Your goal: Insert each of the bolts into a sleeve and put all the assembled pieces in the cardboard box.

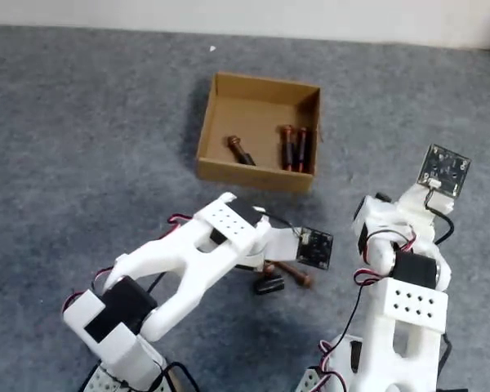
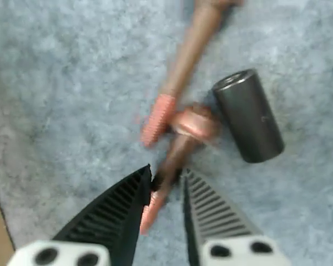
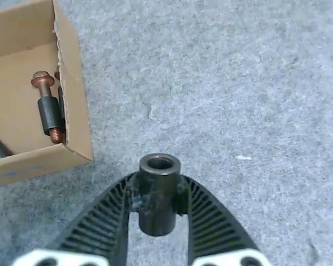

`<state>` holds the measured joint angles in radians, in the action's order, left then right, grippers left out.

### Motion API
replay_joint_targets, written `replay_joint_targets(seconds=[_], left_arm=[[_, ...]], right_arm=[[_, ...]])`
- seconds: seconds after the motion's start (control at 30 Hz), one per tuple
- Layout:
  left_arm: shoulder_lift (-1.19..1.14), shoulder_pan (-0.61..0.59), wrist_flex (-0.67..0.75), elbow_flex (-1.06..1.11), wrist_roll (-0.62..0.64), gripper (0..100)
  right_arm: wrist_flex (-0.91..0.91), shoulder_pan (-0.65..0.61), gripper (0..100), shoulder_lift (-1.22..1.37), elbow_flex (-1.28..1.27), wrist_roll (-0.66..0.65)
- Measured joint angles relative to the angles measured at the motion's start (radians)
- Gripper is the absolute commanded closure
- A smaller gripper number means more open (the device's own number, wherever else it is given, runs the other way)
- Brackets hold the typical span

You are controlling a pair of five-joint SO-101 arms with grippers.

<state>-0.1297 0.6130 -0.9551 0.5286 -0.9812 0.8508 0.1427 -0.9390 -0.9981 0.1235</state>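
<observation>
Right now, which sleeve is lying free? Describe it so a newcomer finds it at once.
On the grey carpet in front of the cardboard box, at the left gripper, lie two copper bolts. The loose sleeve is the short dark tube on its side beside one bolt's head; the other bare sleeve stands clamped in the right gripper.

No readable text, labels or numbers; cardboard box [image 1: 253, 175], bolt [image 2: 180, 147] and sleeve [image 3: 158, 194] show no legible print.
</observation>
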Motion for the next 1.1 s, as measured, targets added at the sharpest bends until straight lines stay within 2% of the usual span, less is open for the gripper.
replay_joint_targets(seconds=[0.13,0.37,0.63,0.87,1.1], left_arm=[[-0.003,0.000,-0.009,0.000,0.000,99],[-0.003,0.000,-0.132,-0.009,0.002,99],[-0.005,-0.147,-0.187,-0.011,-0.002,99],[-0.005,-0.176,-0.199,-0.011,-0.002,89],[-0.005,-0.169,-0.199,-0.025,0.080,88]], right_arm=[[0.000,0.000,99.3,0.000,0.000,0.000],[-0.005,0.000,99.3,0.000,-0.002,0.000],[-0.005,0.000,99.3,0.000,-0.021,0.000],[-0.005,0.000,99.3,0.000,-0.021,0.000],[-0.005,0.000,99.3,0.000,-0.021,0.000]])
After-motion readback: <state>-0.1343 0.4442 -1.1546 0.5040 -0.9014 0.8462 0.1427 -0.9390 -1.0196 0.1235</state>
